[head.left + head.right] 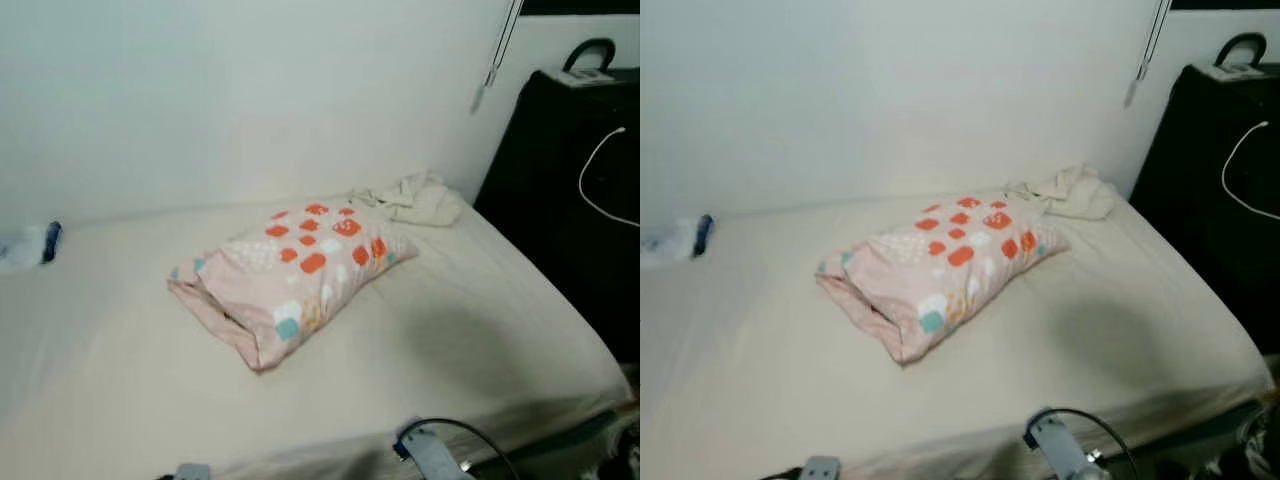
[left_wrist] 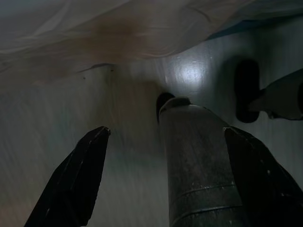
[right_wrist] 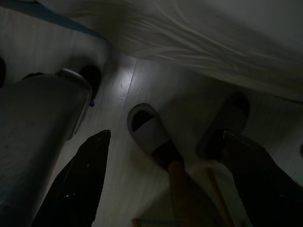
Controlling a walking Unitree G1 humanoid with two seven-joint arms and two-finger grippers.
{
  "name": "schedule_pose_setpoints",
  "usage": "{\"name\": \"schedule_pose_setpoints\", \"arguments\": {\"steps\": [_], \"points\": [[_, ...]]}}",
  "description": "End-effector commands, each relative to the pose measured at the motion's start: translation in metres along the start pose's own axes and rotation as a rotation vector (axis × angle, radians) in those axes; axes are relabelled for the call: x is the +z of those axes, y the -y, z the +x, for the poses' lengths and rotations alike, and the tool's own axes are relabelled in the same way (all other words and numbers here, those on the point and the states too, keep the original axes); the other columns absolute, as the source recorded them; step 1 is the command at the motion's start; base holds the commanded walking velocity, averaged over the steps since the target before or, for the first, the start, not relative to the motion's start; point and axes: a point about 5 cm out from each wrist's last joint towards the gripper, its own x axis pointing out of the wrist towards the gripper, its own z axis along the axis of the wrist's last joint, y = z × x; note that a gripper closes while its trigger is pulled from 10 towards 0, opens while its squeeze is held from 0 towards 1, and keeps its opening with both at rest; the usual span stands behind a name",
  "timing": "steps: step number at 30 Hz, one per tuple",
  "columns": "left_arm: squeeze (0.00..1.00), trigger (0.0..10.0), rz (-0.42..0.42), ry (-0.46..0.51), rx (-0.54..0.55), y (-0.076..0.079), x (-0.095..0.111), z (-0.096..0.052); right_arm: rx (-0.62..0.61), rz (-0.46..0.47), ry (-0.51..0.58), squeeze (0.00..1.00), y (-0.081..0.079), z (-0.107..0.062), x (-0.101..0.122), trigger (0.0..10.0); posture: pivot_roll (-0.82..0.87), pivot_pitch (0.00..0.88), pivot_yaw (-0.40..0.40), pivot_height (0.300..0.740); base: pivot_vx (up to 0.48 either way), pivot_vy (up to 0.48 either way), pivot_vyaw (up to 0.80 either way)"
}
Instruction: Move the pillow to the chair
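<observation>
A pink pillow [image 1: 295, 275] with orange, white and teal squares lies slanted in the middle of a bed [image 1: 480, 330] with a cream sheet. Both arms hang low at the bed's near edge. In the left wrist view my left gripper [image 2: 165, 156] is open above the floor, with the robot's dark leg [image 2: 199, 165] between its fingers' line of sight. The right wrist view has my right gripper [image 3: 165, 161] open too, nothing held, pointing down at the floor beside the hanging sheet.
A crumpled beige cloth [image 1: 420, 198] lies at the bed's far right corner by the white wall. A black cabinet [image 1: 575, 180] with a white cable stands right of the bed. A blue-white item [image 1: 30, 243] rests at far left. Slippers [image 3: 149, 130] lie on the floor.
</observation>
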Motion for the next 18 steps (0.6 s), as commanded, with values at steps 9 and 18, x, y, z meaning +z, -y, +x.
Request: {"name": "schedule_pose_setpoints", "arguments": {"steps": [9,18], "points": [[0.0,10.0,-0.006,-0.026,0.001,-0.0037,-0.0084,-0.0015,0.015,0.009,0.002,0.0,-0.0061,0.0005,-0.0005,10.0,-0.06,0.025,-0.025,0.74,0.0,0.0,0.0],[0.0,10.0,0.0,-0.006,0.009,-0.0024,-0.0029,-0.0006,0.015,0.01,0.003,0.0,-0.0057,0.0005,-0.0001,10.0,-0.06,0.027,-0.021,0.74,0.0,-0.361,0.0]]}}
